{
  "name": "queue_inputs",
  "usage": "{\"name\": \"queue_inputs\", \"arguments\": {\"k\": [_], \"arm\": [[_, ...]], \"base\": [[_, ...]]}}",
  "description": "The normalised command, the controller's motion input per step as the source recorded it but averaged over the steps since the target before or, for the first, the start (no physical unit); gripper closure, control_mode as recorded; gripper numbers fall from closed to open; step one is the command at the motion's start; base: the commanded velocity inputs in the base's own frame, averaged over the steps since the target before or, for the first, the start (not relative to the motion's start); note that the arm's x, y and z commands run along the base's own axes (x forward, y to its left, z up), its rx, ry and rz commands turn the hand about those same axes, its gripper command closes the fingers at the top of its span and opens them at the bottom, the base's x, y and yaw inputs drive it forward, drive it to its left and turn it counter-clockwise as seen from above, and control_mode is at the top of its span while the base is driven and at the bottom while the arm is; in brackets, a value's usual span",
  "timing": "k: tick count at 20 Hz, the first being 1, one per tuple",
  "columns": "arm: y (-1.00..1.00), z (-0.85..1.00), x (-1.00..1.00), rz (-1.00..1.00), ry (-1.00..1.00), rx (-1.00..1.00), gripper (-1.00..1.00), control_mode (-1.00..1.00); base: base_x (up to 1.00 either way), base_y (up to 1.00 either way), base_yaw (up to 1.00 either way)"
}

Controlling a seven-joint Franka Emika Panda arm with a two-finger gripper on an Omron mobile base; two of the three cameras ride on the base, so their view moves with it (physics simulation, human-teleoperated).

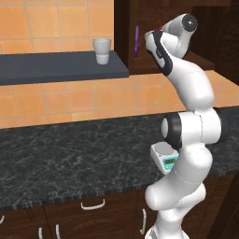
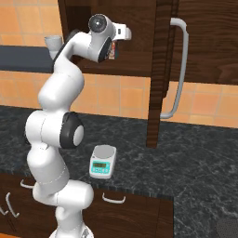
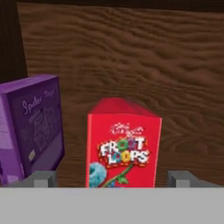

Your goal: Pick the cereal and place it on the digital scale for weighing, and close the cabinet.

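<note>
The cereal [image 3: 124, 146] is a red box with colourful print, standing upright on the cabinet's wooden shelf. In the hand view my gripper [image 3: 111, 178] is open, one grey fingertip [image 3: 41, 178] to each side of the box's lower part, with gaps to the box. The arm reaches up into the open dark brown cabinet [image 2: 116, 65]. Its door [image 2: 158, 74] stands swung out, edge-on, with a long silver bar handle [image 2: 180, 69]. The digital scale [image 2: 103, 161], white with a round grey plate and teal display, sits on the dark counter near the front edge, also the scale [image 1: 164, 158] beside the arm.
A purple box [image 3: 30, 127] stands just left of the cereal. A white cup [image 1: 101, 50] rests on a dark wall shelf [image 1: 60, 67] left of the cabinet. The black stone counter [image 1: 70, 154] runs below, with drawers [image 1: 92, 204] under it.
</note>
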Motion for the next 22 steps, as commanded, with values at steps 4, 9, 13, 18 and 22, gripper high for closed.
{"name": "queue_inputs", "arguments": {"k": [4, 9, 13, 18, 22], "arm": [[0.00, -0.02, 0.11, 0.00, 0.00, 0.00, 1.00, -1.00], [0.00, 0.00, 0.01, 0.00, 0.00, 0.00, 1.00, -1.00], [-0.02, 0.00, -0.67, 0.00, -0.15, 0.00, 1.00, -1.00], [0.00, 0.00, -1.00, 0.00, -0.24, 0.00, 1.00, -1.00], [0.00, 0.00, -1.00, 0.00, -0.22, 0.00, 1.00, -1.00]], "base": [[0.00, 0.00, 0.00], [0.00, 0.00, 0.00], [0.00, 0.00, 0.00], [0.00, 0.00, 0.00], [0.00, 0.00, 0.00]]}}
